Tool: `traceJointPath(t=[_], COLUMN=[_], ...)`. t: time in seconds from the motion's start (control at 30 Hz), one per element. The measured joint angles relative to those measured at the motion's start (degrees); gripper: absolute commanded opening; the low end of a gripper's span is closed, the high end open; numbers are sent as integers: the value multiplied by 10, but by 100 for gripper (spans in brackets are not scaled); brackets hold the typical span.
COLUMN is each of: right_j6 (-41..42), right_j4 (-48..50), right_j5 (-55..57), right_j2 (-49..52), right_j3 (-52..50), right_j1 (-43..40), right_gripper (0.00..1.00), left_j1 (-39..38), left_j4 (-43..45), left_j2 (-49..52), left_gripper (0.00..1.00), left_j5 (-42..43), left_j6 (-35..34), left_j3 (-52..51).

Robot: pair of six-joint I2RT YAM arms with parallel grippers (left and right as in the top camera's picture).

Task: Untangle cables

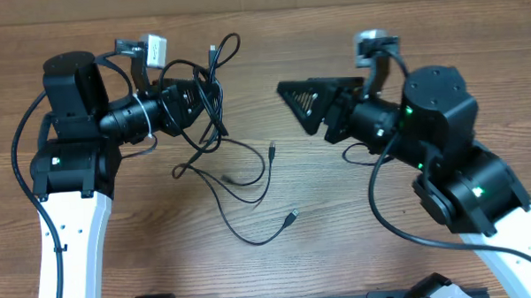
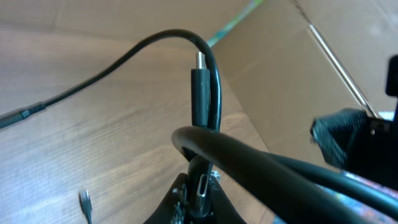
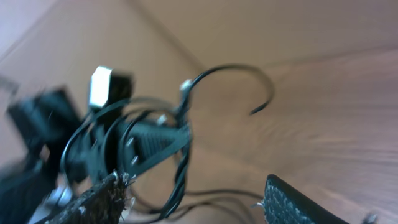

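From overhead, your left gripper point(image 1: 202, 100) is pressed together on the cables point(image 1: 218, 106), pinching a knot of thin black strands. One loop rises just beyond the gripper. The rest trail from it across the wooden worktop point(image 1: 331, 253) towards you, ending in two small loose plugs point(image 1: 292, 217) lying well apart from the gripper. Your right gripper point(image 1: 301, 103) faces the left gripper from the right, close to it. It is not touching the cables.

The left wrist view adds what the overhead cannot resolve. One dark plug point(image 2: 200, 93) with a silvery tip stands upright just above the left gripper point(image 2: 198, 199). A strand arcs over the plug and runs away to the left. A thicker black cable crosses in front, and another plug point(image 2: 85, 199) lies on the worktop below left of the gripper.

The right wrist view is blurred. It shows the right gripper point(image 3: 196, 193) spread, with nothing between its fingers. Past it are the left gripper point(image 3: 149, 140), wrapped in loops, and a twisted strand point(image 3: 180, 168) hanging below it. Which strand the gripper pinches, you cannot tell from any view.
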Motion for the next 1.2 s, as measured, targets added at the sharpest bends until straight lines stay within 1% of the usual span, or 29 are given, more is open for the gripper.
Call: traceJointPath(t=[0.03,0.13,0.17,0.33,0.43,0.67,0.83,0.97,1.03,1.1,1.13,1.17,1.2], right_j6=[-9,-29,-47,-147,-181,-204,-212,-218,-221,-222,-222,-223,-223], right_j4=[0,-3,-3,-3,-2,1,10,23,27,27,27,27,27], right_j5=[-28,-92,-115,-205,-238,-290,-298,-302,-303,-301,-297,-293,-289], right_j2=[10,39,50,100,120,153,166,179,185,189,190,190,190], right_j3=[0,0,0,0,0,0,0,0,0,0,0,0,0], right_j1=[0,1,2,21,27,39,65,80,83,83,83,83,83], right_gripper=[61,59,60,73,75,80,80,87,87,84,80,72,51], left_j1=[0,-4,-5,-18,-21,-21,-21,-35,-45,-54,-59,-63,-68], left_j4=[-16,-67,-82,-165,-208,-271,-297,-301,-301,-301,-301,-301,-301], left_j2=[0,0,0,0,0,0,0,0,0,0,0,0,0], left_gripper=[8,8,8,8,9,9,8,8,8,8,8,8,8], left_j5=[-13,-66,-83,-158,-192,-266,-290,-298,-299,-301,-301,-301,-302], left_j6=[-10,-38,-47,-87,-101,-116,-130,-138,-143,-150,-155,-158,-160], left_j3=[0,-1,-1,-2,-2,-2,-2,-2,-2,-2,-2,-2,-2])
